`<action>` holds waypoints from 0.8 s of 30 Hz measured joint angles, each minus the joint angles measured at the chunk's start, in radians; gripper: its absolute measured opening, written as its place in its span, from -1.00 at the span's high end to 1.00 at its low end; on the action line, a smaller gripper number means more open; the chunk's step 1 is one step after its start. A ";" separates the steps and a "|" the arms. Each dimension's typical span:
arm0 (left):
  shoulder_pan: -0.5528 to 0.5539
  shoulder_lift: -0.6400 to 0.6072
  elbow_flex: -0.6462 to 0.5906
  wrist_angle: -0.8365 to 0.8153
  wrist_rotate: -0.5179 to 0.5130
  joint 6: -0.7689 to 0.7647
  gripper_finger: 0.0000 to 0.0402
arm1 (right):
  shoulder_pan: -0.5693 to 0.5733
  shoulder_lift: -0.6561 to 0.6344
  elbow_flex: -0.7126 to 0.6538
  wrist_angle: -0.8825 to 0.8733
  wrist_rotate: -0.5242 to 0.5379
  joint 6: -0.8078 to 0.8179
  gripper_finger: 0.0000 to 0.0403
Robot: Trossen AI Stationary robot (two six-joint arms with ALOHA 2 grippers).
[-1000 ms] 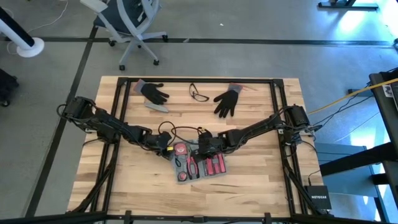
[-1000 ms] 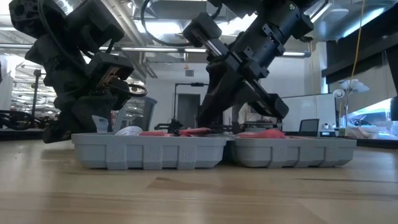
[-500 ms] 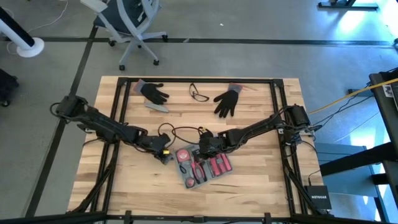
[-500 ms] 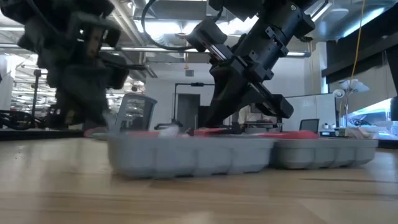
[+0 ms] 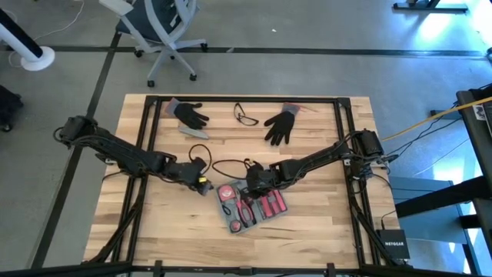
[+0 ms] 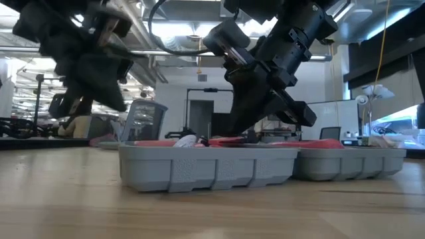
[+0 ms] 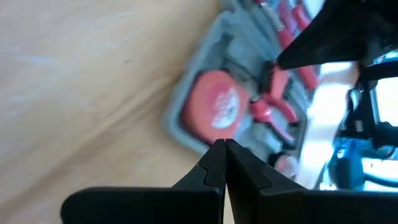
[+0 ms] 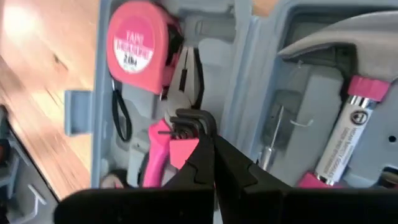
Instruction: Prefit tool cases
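The open blue-grey tool case [image 5: 254, 206] lies flat on the wooden table, turned at a slant, with pink tools in its recesses: a tape measure [image 8: 138, 45], pliers and a hammer [image 8: 354, 118]. My right gripper [image 5: 247, 185] is shut and reaches down into the case's far half, its tips [image 8: 210, 138] at the black hex keys beside the pliers. My left gripper [image 5: 203, 181] is shut and hangs in the air left of the case, clear of it. In the left wrist view its tips [image 7: 222, 144] point at the case's tape-measure corner [image 7: 211, 106]. My right gripper comes slanting down from the table's right side with shut fingers, its tips at the hex-key set [image 8: 186, 124] in the case's tape-measure half. The fingertips hide the spot, so I cannot tell whether they press on the tools. The case stays flat on the table.
Two black gloves [image 5: 191, 114] [image 5: 281, 123], a pair of glasses [image 5: 246, 117] and a small grey bar [image 5: 194, 131] lie near the table's far edge. A black cable [image 5: 223, 163] loops between the arms. Bare wood lies on the near side of the case.
The case has turned about on the table and slid a little toward the right edge, staying flat. My left gripper, still shut, has risen beside the case's left end. My right gripper has stayed over the case.
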 joint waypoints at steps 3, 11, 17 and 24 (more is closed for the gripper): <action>-0.018 0.069 0.052 -0.003 -0.019 -0.011 1.00 | 0.000 -0.001 0.001 -0.035 -0.023 -0.042 1.00; -0.036 0.344 0.267 0.042 -0.026 0.034 1.00 | -0.018 -0.026 0.001 -0.017 -0.038 -0.146 1.00; -0.049 0.423 0.301 0.092 0.012 0.043 1.00 | -0.035 -0.071 0.000 -0.065 -0.052 -0.198 1.00; -0.053 0.478 0.302 0.241 0.048 0.051 1.00 | -0.011 -0.085 -0.032 -0.081 -0.092 -0.209 1.00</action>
